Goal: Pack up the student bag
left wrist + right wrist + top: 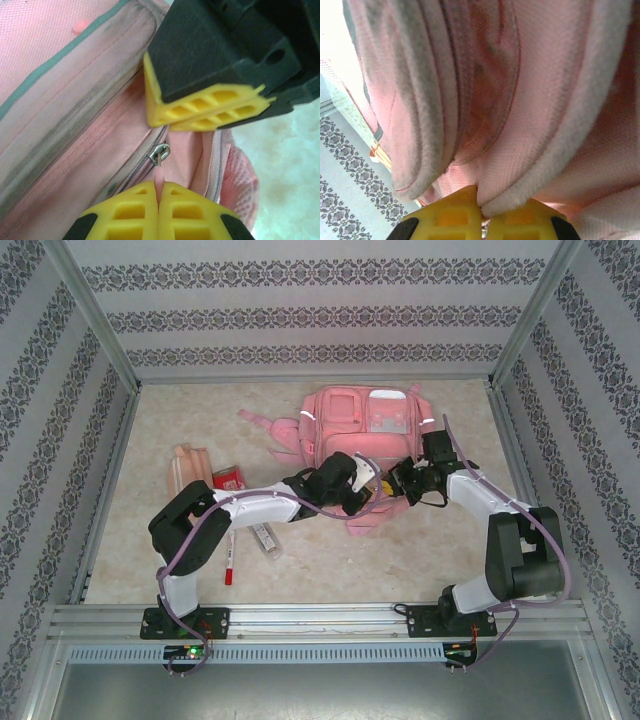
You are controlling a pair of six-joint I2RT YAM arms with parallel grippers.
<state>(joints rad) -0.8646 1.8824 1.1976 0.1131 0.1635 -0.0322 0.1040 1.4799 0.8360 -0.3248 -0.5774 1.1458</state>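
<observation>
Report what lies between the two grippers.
Left wrist view: the metal zipper slider of the student bag, on its pink fabric, lies between the left gripper and the right gripper.

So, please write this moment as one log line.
left gripper: shut on zipper pull | right gripper: shut on student bag fabric

Beige marbled table (400,560), student bag (370,425), striped pouch (188,468), red box (230,478), pen (229,562)
</observation>
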